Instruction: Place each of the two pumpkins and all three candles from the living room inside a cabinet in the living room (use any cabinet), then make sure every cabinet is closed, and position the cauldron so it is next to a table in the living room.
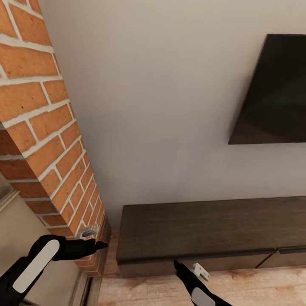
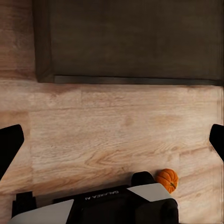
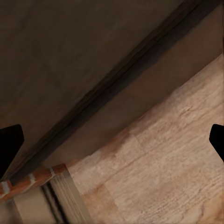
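Both grippers are spread wide and carry nothing: the left gripper and right gripper each show fingertips far apart. The pumpkin sits on the wooden floor, beside the robot's own body and well apart from the cabinet. Risk: the base may nudge the pumpkin and roll it off. The left arm is close to the brick pillar. The cabinet's long axis follows the wall; drawer fronts face the robot. The pumpkin's stem points to the lower right in the left wrist view.

Brick pillar just beside left claw; dark wall screen high above right claw; pale wood floor beneath.
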Tool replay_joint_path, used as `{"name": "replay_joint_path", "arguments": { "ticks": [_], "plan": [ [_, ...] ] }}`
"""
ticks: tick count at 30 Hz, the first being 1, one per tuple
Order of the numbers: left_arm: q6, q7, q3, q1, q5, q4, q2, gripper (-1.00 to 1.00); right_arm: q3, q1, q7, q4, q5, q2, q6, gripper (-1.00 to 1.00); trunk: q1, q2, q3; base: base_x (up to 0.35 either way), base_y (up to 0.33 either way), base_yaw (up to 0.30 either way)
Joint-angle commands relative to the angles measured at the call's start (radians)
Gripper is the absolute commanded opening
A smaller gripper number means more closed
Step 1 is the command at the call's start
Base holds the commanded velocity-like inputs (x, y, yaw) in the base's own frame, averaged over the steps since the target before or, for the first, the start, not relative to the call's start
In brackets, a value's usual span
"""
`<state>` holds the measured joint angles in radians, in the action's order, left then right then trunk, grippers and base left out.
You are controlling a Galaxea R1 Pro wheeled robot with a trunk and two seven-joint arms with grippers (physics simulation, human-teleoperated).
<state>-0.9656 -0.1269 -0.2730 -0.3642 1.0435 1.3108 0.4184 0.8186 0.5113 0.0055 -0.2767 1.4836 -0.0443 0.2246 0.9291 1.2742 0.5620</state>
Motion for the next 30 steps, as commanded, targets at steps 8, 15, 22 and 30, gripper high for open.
{"name": "replay_joint_path", "arguments": {
  "ticks": [8,15,22,30],
  "plan": [
    [-0.002,-0.01,-0.001,-0.001,0.048,0.004,0.001,1.0,0.009,0.001,0.204,0.128,0.144,0.006,-0.001,1.0,0.031,0.057,0.026,0.0,0.0,0.0],
    [-0.025,-0.01,0.006,-0.001,0.174,0.009,0.016,1.0,0.01,0.001,0.23,0.147,0.156,0.01,-0.002,1.0,0.058,0.106,0.048,0.0,0.0,0.0],
    [-0.034,-0.01,0.001,-0.001,0.341,0.022,0.024,1.0,0.01,0.001,0.246,0.146,0.156,0.01,0.0,1.0,0.084,0.155,0.07,0.0,0.0,0.0],
    [-0.036,-0.008,-0.045,0.004,0.496,0.106,0.04,1.0,0.01,0.001,0.296,0.152,0.158,0.011,0.001,1.0,0.115,0.211,0.095,0.0,0.0,0.0]
  ]
}}
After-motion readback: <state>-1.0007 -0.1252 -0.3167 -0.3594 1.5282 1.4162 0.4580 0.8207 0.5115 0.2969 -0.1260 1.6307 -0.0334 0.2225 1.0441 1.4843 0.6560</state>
